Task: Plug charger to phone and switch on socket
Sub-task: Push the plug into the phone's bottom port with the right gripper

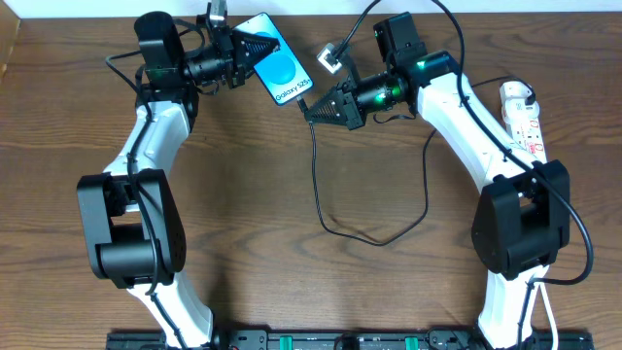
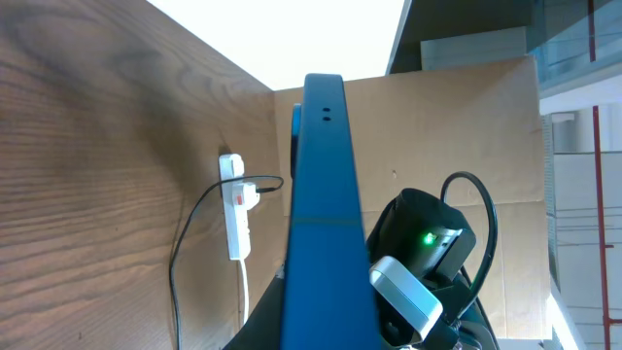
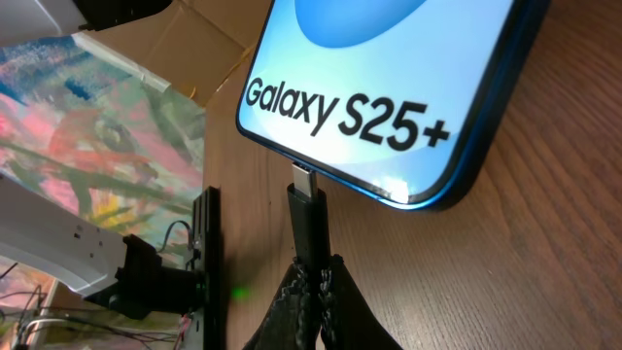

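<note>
1. The phone (image 1: 282, 70) is held up at the far side of the table (image 1: 292, 292) by the left gripper (image 1: 248, 47), which is squeezed onto its side edge.
2. The dark plug tip (image 3: 304, 190) of the charger (image 1: 316, 185) is pinched in the right gripper (image 1: 319, 107), and the fingers are closed tight around it.
3. Seen from above, the phone lies at about 10 o'clock from the right gripper, very near. Its long side runs from 11 o'clock to 5 o'clock. The end with the black text is at 5 o'clock, facing the right gripper.
4. In the right wrist view, the plug tip is tilted against the phone's long side. Its metal end is set right at the port (image 3: 303, 167) in the bottom edge. Some bare metal shows, so it is not pushed all the way in.
5. A short, straight push toward 10 to 11 o'clock is likely needed next, with the phone kept firm. As the tip is tilted, it could get jammed.
6. The socket (image 1: 523, 117) lies at 3 o'clock from the right gripper, well apart. The right arm is nearer, so its switch (image 1: 532, 134) is best pressed by that arm afterwards.
</note>
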`<state>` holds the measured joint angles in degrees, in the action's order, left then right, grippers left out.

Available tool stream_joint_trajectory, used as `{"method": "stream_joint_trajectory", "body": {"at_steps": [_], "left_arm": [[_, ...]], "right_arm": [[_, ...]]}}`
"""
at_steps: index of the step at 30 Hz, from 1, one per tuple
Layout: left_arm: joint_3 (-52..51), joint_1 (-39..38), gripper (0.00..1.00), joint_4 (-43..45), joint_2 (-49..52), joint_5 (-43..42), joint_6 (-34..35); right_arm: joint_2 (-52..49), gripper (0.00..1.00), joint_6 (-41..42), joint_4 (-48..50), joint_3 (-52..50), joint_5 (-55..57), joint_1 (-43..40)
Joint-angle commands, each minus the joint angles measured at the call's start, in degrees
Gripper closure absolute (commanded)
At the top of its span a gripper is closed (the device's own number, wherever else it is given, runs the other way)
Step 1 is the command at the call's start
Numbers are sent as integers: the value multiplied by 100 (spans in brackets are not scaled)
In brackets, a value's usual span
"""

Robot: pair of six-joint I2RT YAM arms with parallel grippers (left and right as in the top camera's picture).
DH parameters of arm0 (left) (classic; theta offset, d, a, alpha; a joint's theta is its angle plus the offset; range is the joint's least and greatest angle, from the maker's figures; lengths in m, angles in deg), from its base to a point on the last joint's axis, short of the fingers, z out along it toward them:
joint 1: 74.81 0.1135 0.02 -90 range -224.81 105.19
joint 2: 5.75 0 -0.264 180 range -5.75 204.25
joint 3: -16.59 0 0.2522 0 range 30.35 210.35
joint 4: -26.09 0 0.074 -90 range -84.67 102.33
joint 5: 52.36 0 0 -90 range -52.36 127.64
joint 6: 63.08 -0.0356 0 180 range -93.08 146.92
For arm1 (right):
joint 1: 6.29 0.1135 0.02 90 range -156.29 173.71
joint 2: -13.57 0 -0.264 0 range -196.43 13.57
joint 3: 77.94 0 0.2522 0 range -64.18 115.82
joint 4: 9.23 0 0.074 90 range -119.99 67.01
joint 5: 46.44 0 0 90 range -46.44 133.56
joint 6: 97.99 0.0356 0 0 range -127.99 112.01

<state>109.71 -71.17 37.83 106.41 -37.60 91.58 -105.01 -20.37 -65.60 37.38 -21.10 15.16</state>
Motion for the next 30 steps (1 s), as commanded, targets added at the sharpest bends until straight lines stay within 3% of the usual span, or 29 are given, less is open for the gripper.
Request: {"method": "stream_joint_trajectory", "body": {"at_steps": [1, 30], "left_arm": [[74, -33, 93, 33, -133, -144, 59], [74, -46, 93, 33, -133, -81, 136]], "right_arm": [[42, 99, -44, -2, 0, -39, 2], [42, 99, -46, 31, 0, -42, 2]]}}
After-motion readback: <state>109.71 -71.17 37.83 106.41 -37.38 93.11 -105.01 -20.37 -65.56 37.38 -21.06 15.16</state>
